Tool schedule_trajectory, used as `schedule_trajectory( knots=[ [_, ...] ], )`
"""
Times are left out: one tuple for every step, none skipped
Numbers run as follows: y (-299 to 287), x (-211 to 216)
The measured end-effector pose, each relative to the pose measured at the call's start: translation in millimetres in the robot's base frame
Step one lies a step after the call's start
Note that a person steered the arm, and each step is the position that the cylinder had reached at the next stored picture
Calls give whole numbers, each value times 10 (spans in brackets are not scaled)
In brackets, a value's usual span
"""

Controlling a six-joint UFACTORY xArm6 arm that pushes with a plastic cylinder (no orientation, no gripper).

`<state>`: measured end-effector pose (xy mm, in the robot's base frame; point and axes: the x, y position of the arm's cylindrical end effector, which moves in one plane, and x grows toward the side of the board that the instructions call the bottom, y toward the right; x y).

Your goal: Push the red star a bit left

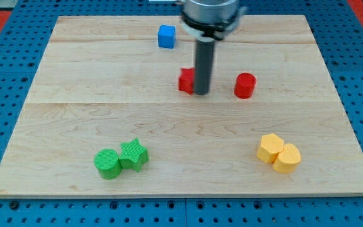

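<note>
**Tip Pressing Against the Red Star's Right Side**

Standing upright near the board's upper middle, with my tip (201,93) resting on the wood. No jaws on this tool, just a plain dark rod, so nothing spread and nothing pinched. Touching, or all but touching, the right flank of the red star (186,81), which is sitting just to the view's left of the tip and partly hiding behind the rod; star shape hard to make out from this angle, only a red block edge showing.

Lying off to the view's right of the tip, clearly apart from it, a red cylinder (245,85). Sitting up toward the view's top and slightly left of the rod, a blue cube (166,36), well apart from the red star.

Resting far down at the view's bottom left, a green cylinder (108,163) and a green star (134,154), touching each other. Sitting at the view's bottom right, two yellow blocks pressed together: a yellow hexagon-like block (270,148) and a yellow heart (287,158).

Carrying all of this, a pale wooden board (74,75), lying on a blue pegboard (5,44).
</note>
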<state>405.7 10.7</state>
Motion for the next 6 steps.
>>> schedule_trajectory(
  knots=[
    [3,-46],
    [368,-390],
    [339,-642],
    [59,-447],
    [-164,-414],
    [-353,-422]
  ],
)
